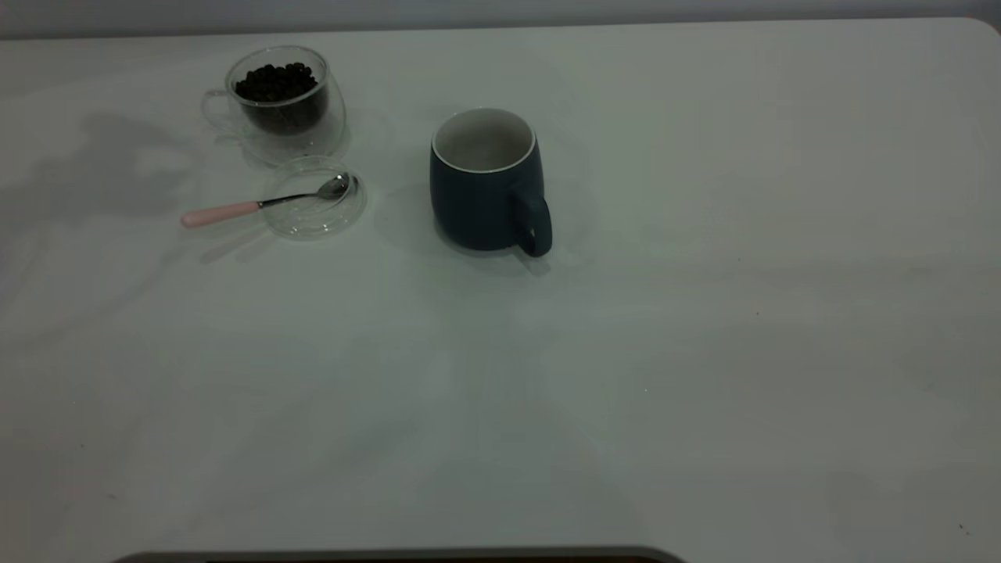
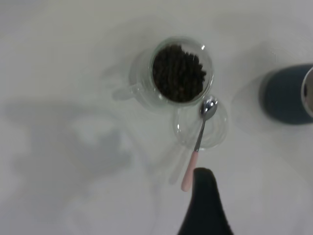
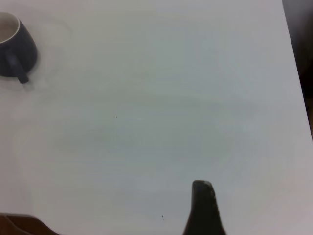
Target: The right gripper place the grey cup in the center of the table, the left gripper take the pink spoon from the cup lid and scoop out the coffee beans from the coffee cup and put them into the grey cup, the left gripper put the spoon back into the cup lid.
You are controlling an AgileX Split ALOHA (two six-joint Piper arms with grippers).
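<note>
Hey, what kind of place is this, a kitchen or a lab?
Probably a robot test bench, not a kitchen: a bare white table holding only staged props, with black gripper tips, left gripper and right gripper, above it.

My exterior camera looks down at a slant across the white bench (image 1: 704, 352) from fairly far off. My left wrist camera looks nearly straight down from closer in. My right wrist camera looks down on mostly bare bench. All three views share the grey cup (image 1: 486, 184).
</note>
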